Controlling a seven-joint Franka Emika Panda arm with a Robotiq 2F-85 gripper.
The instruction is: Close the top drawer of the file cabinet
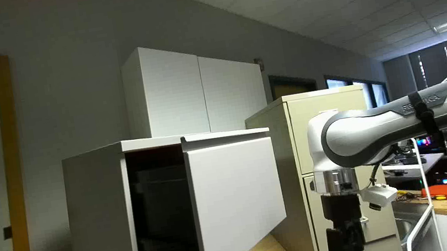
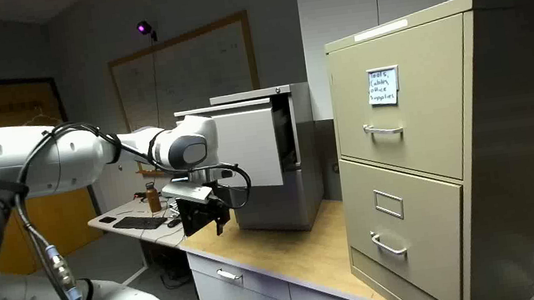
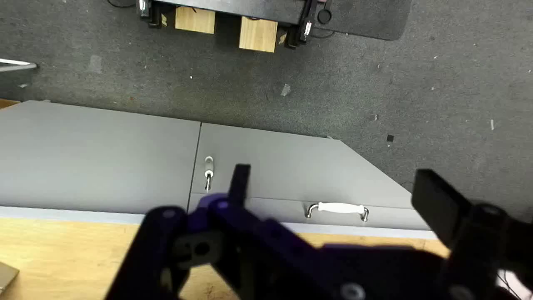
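Note:
The file cabinet is a light grey-white metal box (image 1: pixel 97 215) and also shows in an exterior view (image 2: pixel 312 175). Its top drawer, with a plain pale front (image 1: pixel 239 198), is pulled well out, and its dark inside shows at the side. The drawer front also appears in an exterior view (image 2: pixel 248 144), partly hidden by the arm. My gripper (image 2: pixel 205 224) points down in front of the drawer front, apart from it. In the wrist view its fingers (image 3: pixel 333 183) are spread wide with nothing between them. The drawer is out of the wrist view.
A beige cabinet with metal handles (image 2: pixel 403 118) stands beside the file cabinet on the wooden counter (image 2: pixel 283 242). A white two-door cupboard (image 1: pixel 174 91) is behind. A desk with a keyboard (image 2: pixel 139 222) and a brown bottle (image 2: pixel 153 198) lies beyond the gripper. A white-handled drawer (image 3: pixel 339 208) is below the counter edge.

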